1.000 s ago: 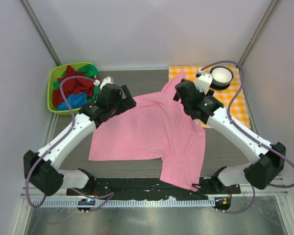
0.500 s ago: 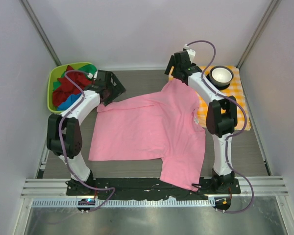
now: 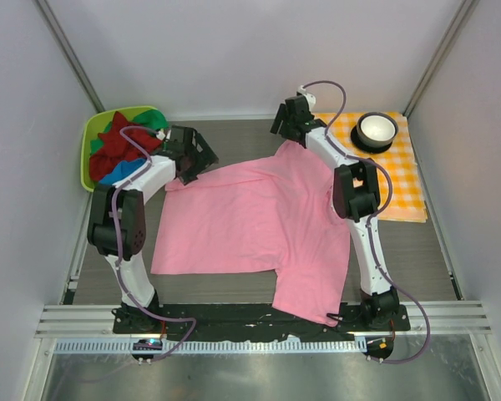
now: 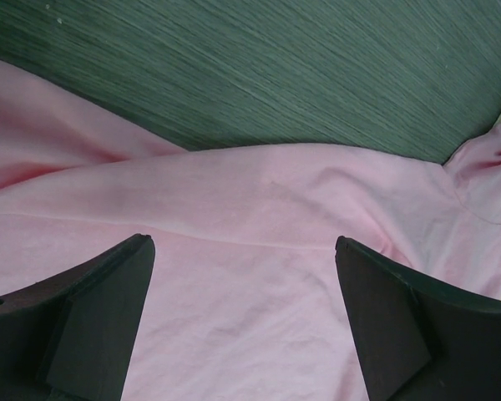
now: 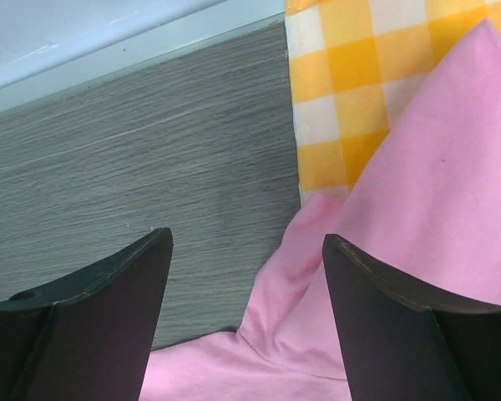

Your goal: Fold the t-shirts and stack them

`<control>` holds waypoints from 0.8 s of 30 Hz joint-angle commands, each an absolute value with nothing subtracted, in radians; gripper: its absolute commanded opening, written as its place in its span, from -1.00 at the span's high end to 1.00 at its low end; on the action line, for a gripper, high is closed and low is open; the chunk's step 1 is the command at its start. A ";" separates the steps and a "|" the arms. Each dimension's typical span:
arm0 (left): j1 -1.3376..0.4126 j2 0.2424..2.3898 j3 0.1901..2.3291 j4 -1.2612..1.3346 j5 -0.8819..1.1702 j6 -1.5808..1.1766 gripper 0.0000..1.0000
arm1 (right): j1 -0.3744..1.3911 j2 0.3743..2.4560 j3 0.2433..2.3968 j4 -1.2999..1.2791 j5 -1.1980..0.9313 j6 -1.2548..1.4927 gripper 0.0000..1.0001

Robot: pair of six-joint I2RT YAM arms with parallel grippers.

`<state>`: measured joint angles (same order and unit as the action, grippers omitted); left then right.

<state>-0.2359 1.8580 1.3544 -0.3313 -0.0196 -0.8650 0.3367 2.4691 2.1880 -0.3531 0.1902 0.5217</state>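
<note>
A light pink t-shirt (image 3: 250, 221) lies spread flat on the table, one sleeve (image 5: 417, 192) reaching onto the checked cloth. My left gripper (image 3: 199, 163) hovers open over its far left edge; in the left wrist view my left gripper (image 4: 242, 242) has pink cloth (image 4: 259, 209) below its spread fingers and nothing between them. At the shirt's far sleeve my right gripper (image 3: 284, 129) stands open, and the right wrist view shows the right gripper (image 5: 246, 238) straddling the sleeve's fold and the bare table. Dark red (image 3: 117, 146), green (image 3: 154, 119) and blue (image 3: 121, 173) t-shirts lie bundled in a basket.
The lime-green basket (image 3: 85, 163) stands at the far left corner. An orange-and-white checked cloth (image 3: 401, 175) lies at the far right with a bowl (image 3: 376, 129) on it. Walls close in the table on three sides.
The right gripper has moved from over the shirt's right shoulder to the far sleeve, its jaws narrowing a little. The left arm has come down, its gripper staying near the far left edge. The shirt lies unchanged.
</note>
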 commanded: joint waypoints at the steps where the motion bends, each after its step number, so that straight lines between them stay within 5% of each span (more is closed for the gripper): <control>1: -0.235 1.874 1.338 -0.265 -0.003 -0.874 -0.88 | 0.339 2.479 2.224 -0.310 0.186 0.505 -0.56; 19: -0.226 1.873 1.307 -0.252 0.034 -0.865 -0.89 | 0.336 2.447 2.026 -0.311 0.325 0.457 -0.44; 24: -0.224 1.861 1.287 -0.244 0.034 -0.867 -0.89 | 0.336 2.444 2.008 -0.319 0.350 0.456 0.09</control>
